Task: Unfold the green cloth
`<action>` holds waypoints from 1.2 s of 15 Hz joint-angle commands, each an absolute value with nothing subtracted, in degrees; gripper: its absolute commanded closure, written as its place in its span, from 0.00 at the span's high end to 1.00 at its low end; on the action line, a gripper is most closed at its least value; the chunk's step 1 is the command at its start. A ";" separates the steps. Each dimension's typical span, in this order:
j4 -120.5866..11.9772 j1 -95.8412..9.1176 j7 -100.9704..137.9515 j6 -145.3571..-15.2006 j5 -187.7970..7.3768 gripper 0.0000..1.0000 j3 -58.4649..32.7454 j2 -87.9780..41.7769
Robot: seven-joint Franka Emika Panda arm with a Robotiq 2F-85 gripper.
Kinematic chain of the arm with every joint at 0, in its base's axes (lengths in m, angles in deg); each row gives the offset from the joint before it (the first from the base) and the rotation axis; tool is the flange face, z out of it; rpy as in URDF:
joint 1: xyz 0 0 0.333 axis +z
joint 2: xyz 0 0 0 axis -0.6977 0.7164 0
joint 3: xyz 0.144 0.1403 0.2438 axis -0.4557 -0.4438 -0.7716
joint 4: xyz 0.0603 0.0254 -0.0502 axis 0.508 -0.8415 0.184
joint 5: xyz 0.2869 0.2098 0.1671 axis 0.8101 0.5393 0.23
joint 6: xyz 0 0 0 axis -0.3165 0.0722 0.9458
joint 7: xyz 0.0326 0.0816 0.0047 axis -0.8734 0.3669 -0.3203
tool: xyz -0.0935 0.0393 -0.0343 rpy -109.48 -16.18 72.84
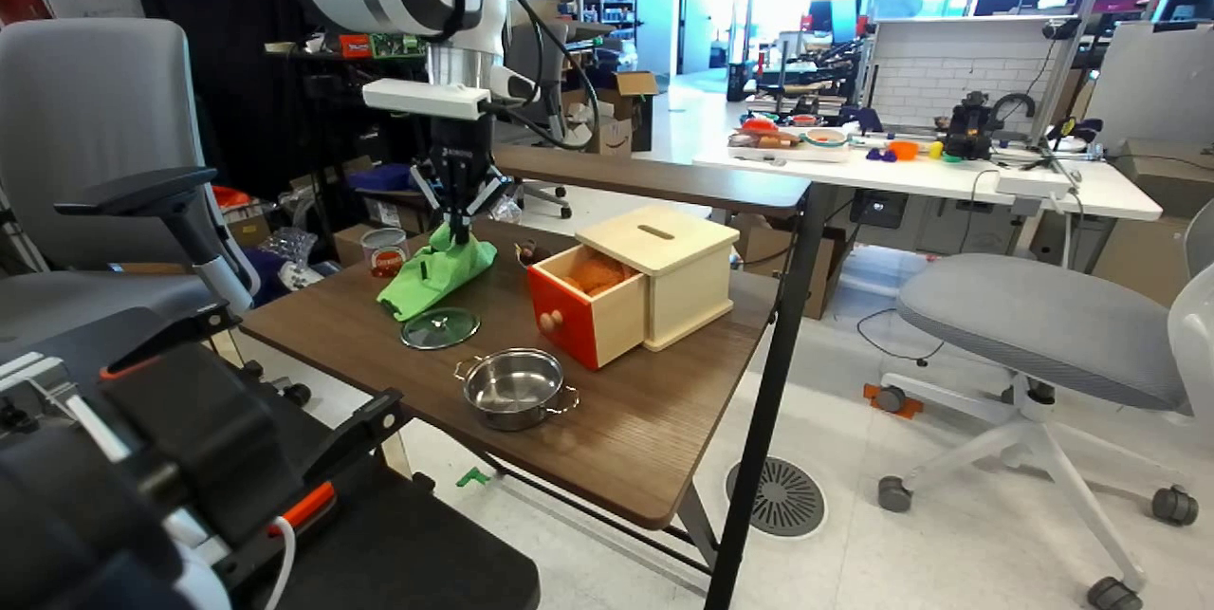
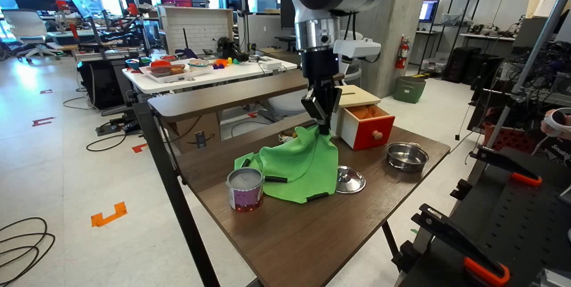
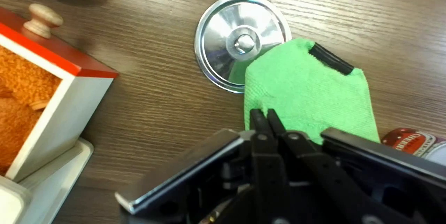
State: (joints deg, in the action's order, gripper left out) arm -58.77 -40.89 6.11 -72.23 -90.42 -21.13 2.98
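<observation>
Green cloth point(image 3: 313, 95) in my grip: the gripper point(image 3: 264, 113) was clamped narrow on it near an edge, raised so the fabric tented and spread down onto the table point(image 2: 303, 238). Judged this hold meant to peel one layer back; how many layers I had, I could not tell. Task unfinished, by my reading, since the cloth lay draped, not flat. Steel lid point(image 3: 240, 25) just beside, rim overlapped by cloth in the wrist view, contact uncertain; reckoned a drag that way could nudge it. Red-and-purple can point(image 2: 246, 195) stood near the cloth too, contents unreadable. Farther out, a wooden box point(image 1: 688, 302) with its red-fronted drawer point(image 2: 363, 135) standing open, holding an orange fuzzy thing point(image 3: 21, 74), likely just stored there. Steel pot point(image 2: 403, 165) sat beyond, upright, uncovered; took the lid to be its own.
</observation>
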 commanded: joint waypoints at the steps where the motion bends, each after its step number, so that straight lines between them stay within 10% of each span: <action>1: -55.51 -37.98 12.08 -74.17 -94.18 0.01 -17.45 6.29; 11: -51.13 -36.97 24.40 -73.13 -94.73 0.01 -12.95 12.39; 12: -50.91 -36.73 25.16 -73.13 -94.71 0.28 -12.80 12.71; 18: -50.90 -35.57 27.31 -72.23 -94.64 0.65 -12.85 12.37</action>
State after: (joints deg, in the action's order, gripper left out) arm -52.06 -36.85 25.96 -73.78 -94.04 -13.56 12.53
